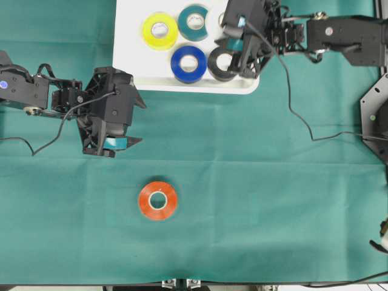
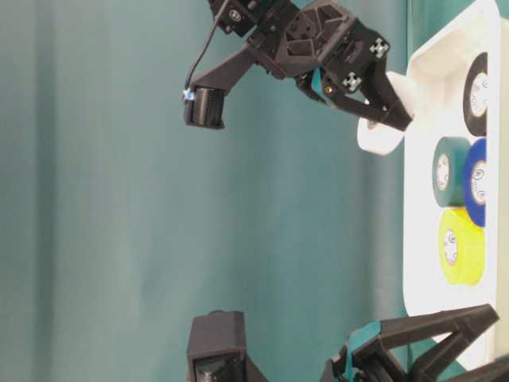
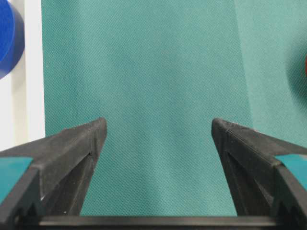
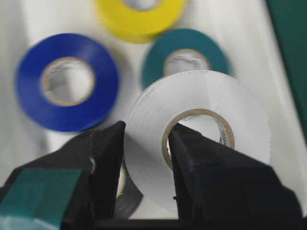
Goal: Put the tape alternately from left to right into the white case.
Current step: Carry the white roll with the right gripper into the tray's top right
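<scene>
Underneath, a green cloth point(image 1: 254, 182) covers the table, bearing the white case point(image 1: 130, 60).

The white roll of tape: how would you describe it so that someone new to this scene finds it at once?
Start at the white case at the top edge of the green cloth. Over its right end hangs the right gripper, and the white roll is the one pinched there, one finger through its core. The yellow, teal, blue and black rolls lie flat in the case.
</scene>
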Robot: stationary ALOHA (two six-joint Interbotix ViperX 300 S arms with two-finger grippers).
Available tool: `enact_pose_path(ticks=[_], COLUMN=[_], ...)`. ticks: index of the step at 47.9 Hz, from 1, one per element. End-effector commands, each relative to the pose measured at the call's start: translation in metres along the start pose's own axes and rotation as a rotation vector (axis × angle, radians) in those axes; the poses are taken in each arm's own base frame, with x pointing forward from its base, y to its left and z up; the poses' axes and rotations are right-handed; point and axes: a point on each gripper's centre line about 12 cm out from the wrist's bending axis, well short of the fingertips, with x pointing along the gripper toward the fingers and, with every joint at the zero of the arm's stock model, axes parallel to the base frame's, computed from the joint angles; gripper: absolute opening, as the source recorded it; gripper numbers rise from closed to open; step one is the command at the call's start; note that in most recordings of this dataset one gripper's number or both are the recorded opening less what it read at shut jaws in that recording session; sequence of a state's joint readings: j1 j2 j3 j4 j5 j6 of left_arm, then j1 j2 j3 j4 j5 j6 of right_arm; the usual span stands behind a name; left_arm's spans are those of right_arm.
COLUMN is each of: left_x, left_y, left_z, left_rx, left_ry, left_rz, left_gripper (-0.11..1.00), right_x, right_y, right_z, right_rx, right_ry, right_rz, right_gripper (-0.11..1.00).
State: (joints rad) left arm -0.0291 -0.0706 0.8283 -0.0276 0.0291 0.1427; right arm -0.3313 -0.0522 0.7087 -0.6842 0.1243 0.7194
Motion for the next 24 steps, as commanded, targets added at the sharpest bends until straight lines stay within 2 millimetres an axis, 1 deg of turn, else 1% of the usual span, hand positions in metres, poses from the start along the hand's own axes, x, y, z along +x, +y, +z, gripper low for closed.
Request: enact_pose_path(ticks=[1, 4, 14, 19, 24], left_x=[-0.004, -0.004, -0.004, -0.004, -0.004], left_y=[0.0, 0.001, 0.0, 0.0, 0.0], left_z=[0.009, 0.009, 0.009, 0.009, 0.01], left_rx=[-0.002, -0.002, -0.001, -0.001, -0.001], left_ry=[-0.029, -0.031, -0.031, -0.031, -0.032], left_rz=[0.002, 0.002, 0.001, 0.001, 0.002], left_gripper=[0.72, 0.72, 0.72, 0.72, 0.72], right_x=[-0.001, 0.007, 0.03, 0.034, 0.034], right_y=[-0.007, -0.015, -0.031, -0.038, -0.044], right_z=[0.007, 0.001, -0.012, -0.015, -0.015], right_rx=[0.016, 0.033, 0.064, 0.078, 0.09], right_ry=[-0.038, -0.027, 0.017, 0.029, 0.026], right_rz=[0.005, 0.0, -0.015, -0.029, -0.039], right_gripper=[0.3, 0.3, 0.3, 0.3, 0.3])
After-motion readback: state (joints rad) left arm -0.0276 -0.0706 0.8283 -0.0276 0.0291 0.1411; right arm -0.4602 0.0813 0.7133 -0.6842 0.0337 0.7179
